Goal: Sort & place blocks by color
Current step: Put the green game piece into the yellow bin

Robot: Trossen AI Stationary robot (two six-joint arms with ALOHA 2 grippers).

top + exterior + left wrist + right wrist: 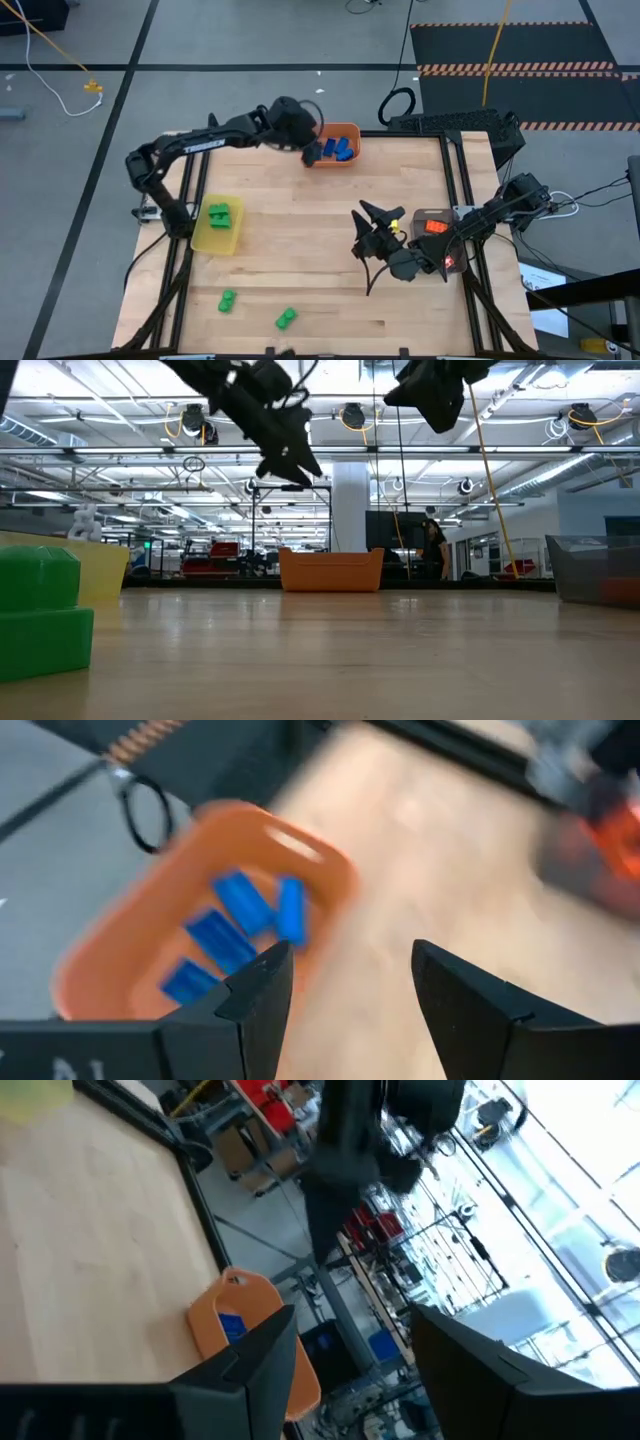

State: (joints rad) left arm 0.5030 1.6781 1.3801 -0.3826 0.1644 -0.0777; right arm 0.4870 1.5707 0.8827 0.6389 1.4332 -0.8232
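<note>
Several blue blocks (336,150) (240,925) lie in the orange bin (350,131) (120,940) at the table's far edge. Green blocks (219,214) sit in the yellow bin (214,240) on the left, and orange blocks (435,226) in the grey bin (425,213) on the right. Two green blocks (227,300) (286,318) rest on the table near its front edge. My left gripper (312,152) (350,955) hangs open and empty over the orange bin's near-left rim. My right gripper (358,230) (350,1320) is open and empty above the table, left of the grey bin.
In the low view a green block (40,610) stands close at the left, with the yellow bin (100,570), the orange bin (330,570) and the grey bin (595,570) farther back. Bare wood lies across the table's middle (300,230). Black frame rails run along both sides.
</note>
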